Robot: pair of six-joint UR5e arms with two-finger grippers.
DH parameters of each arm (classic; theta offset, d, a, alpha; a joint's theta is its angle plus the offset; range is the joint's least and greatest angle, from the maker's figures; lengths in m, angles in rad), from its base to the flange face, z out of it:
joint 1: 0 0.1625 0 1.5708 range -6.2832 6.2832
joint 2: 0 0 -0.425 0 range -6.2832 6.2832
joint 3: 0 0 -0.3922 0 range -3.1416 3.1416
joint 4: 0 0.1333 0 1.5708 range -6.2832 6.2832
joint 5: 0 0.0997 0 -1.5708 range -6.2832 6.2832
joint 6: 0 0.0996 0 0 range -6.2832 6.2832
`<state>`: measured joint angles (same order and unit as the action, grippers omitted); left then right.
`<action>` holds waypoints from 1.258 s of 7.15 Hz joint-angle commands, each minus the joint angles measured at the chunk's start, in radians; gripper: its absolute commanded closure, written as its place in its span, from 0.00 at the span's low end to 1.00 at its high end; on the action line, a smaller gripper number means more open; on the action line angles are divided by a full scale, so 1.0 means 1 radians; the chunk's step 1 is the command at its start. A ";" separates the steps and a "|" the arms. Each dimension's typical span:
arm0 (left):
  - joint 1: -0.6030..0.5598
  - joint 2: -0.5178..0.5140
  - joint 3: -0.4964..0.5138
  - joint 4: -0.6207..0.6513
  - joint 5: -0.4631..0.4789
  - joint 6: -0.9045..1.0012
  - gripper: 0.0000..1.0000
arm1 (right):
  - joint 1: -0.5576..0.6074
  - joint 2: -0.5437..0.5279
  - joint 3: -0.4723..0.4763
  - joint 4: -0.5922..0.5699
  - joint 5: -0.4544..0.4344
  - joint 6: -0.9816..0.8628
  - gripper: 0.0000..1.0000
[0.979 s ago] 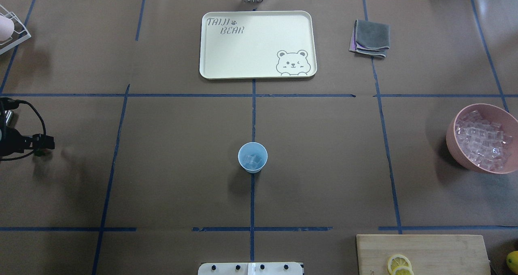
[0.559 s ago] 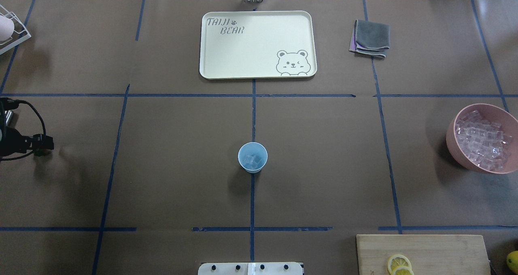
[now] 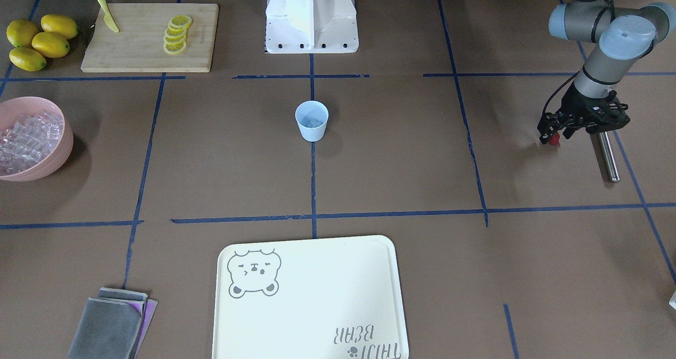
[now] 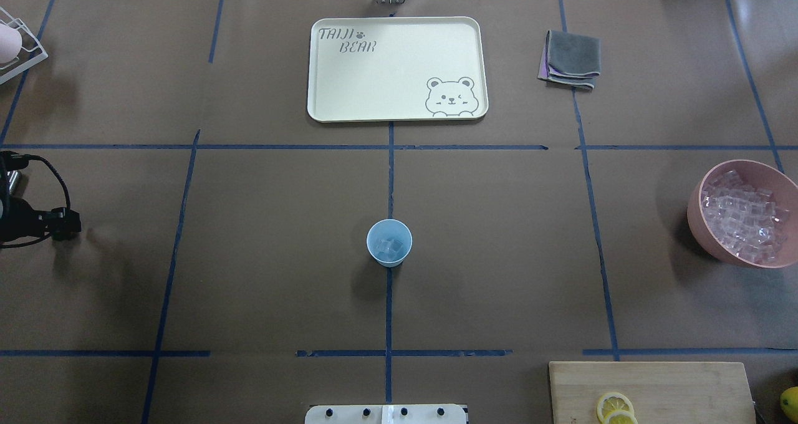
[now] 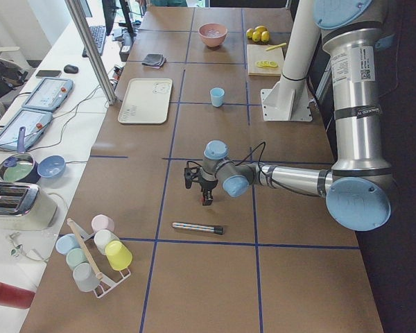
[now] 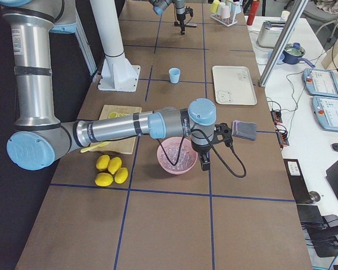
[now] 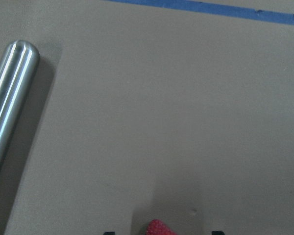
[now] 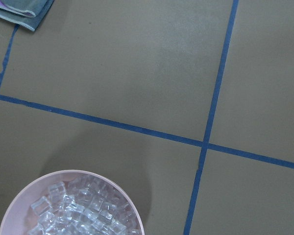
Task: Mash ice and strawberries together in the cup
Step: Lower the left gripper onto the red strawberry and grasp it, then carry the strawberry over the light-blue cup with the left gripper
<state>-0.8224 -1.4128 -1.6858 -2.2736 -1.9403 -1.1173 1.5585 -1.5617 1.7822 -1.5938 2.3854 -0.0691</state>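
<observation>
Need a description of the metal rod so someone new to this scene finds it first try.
Find the robot's left arm, at the right of the front-facing view. Beside its left gripper, the metal rod lies flat on the brown table. It is the only shiny steel cylinder there, long and round-ended, unlike the small red strawberry at the gripper's tips.

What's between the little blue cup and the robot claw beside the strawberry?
Nothing stands between the cup and the left gripper: only brown table paper crossed by one blue tape line, as the front-facing view shows.
</observation>
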 commanded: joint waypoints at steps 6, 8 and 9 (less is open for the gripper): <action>0.003 -0.003 -0.060 0.017 -0.073 -0.013 1.00 | 0.000 -0.001 0.003 0.000 0.000 0.000 0.01; -0.006 -0.036 -0.156 0.143 -0.120 -0.013 1.00 | 0.000 -0.003 0.000 0.000 0.000 -0.002 0.01; -0.015 -0.114 -0.234 0.299 -0.120 -0.013 1.00 | 0.000 -0.003 -0.003 0.000 0.000 -0.002 0.01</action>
<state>-0.8286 -1.4564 -1.8329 -2.1319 -2.0508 -1.1306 1.5585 -1.5643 1.7825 -1.5938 2.3858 -0.0704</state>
